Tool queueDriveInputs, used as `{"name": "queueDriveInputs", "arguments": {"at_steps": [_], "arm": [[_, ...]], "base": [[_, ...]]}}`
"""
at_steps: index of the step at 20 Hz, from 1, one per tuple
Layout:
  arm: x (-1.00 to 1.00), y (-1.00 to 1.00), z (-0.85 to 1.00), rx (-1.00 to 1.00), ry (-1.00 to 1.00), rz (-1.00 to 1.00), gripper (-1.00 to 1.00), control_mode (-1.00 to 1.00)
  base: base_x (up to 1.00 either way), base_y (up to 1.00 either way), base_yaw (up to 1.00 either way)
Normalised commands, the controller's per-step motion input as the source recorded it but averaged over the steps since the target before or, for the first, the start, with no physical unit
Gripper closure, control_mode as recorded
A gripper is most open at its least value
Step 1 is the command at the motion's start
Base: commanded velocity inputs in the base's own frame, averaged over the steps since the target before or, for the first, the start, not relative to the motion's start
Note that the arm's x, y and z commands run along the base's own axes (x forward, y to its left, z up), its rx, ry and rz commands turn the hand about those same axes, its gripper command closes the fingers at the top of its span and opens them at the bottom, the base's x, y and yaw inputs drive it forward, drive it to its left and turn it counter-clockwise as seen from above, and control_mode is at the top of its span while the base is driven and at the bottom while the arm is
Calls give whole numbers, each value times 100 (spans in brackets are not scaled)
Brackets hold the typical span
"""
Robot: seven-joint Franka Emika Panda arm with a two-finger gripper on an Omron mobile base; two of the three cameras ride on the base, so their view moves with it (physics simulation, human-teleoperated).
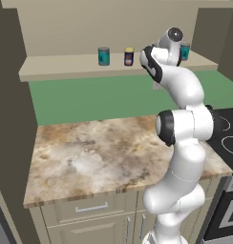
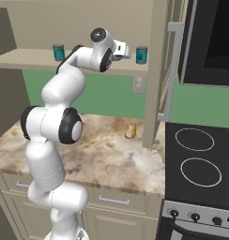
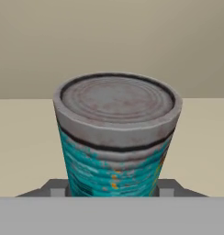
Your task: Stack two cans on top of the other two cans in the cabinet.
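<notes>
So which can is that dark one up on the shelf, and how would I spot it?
Look at the wide beige cabinet shelf above the green wall. Near its middle, just left of the robot's arm, stands the navy can, with a teal can further left. It alone has a yellow top and a red label; the others are teal with grey tops.

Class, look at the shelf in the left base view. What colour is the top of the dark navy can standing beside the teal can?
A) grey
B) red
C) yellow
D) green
C: the navy can has a yellow top, while the teal can to its left on the cabinet ledge has a grey one.
</notes>
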Motion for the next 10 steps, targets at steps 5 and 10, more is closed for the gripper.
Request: {"name": "queueDriveInputs", "arguments": {"at_steps": [5, 10], "arm": [[0, 0, -4, 0, 0, 0, 100, -100], [-4, 0, 1, 0, -3, 0, 100, -100]], "base": [[0, 0, 0], [0, 0, 0]]}}
